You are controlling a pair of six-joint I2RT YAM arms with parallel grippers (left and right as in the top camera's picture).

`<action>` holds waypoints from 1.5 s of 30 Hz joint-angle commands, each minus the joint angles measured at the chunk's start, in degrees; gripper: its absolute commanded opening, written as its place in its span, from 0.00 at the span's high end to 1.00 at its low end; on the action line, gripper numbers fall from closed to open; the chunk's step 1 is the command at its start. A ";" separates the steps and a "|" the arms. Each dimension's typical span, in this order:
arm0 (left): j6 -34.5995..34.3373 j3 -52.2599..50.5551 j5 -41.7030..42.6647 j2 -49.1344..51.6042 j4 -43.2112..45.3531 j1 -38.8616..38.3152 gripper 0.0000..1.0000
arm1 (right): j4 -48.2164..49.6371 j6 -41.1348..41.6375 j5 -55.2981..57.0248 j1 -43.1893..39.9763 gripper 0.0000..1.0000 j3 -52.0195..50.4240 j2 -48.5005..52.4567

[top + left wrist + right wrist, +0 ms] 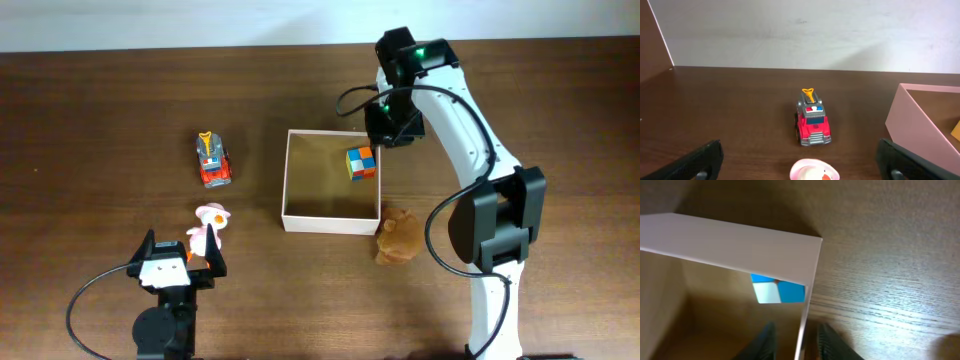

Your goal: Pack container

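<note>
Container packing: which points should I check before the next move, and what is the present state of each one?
1. Cube inside the container: ok.
2. Fire truck packed: not ok, it stands outside.
3. Brown plush toy packed: not ok, it lies outside, by a corner.
4. Left tool open, facing the pink toy: ok.
5. Right tool clear of the container: not ok, its fingers straddle a wall.
6. Right tool touching that wall: cannot tell.
</note>
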 commanded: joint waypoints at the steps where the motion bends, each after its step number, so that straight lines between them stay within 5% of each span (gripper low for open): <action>1: 0.87 -0.42 0.59 -0.50 0.15 0.35 0.01 | 0.37 -0.74 1.18 0.20 0.68 -0.98 -1.16; 7: 0.87 -0.42 0.59 -0.50 0.15 0.35 0.01 | 1.53 -0.74 1.18 0.20 0.81 -1.01 -1.16; 22: 0.87 -0.42 0.59 -0.50 0.15 0.35 0.01 | 1.62 -0.74 1.40 0.20 0.76 -1.01 0.35; 29: 0.87 -0.42 0.59 -0.50 0.15 0.35 0.01 | 2.56 -0.74 1.40 0.20 0.95 -1.01 0.72; 40: 0.87 -0.42 0.59 -0.50 0.15 0.35 0.01 | 3.34 -0.74 1.40 0.20 0.95 -1.01 0.76; 42: 0.87 -0.42 0.59 -0.50 0.15 0.35 0.01 | 3.41 -0.74 1.38 0.20 0.91 -1.01 0.76; 44: 0.87 -0.42 0.59 -0.50 0.15 0.35 0.01 | 3.15 -0.72 1.36 0.20 0.63 -1.01 0.76; 45: 0.87 -0.42 0.59 -0.50 0.15 0.35 0.01 | 2.99 -0.72 1.36 0.24 0.59 -1.01 0.76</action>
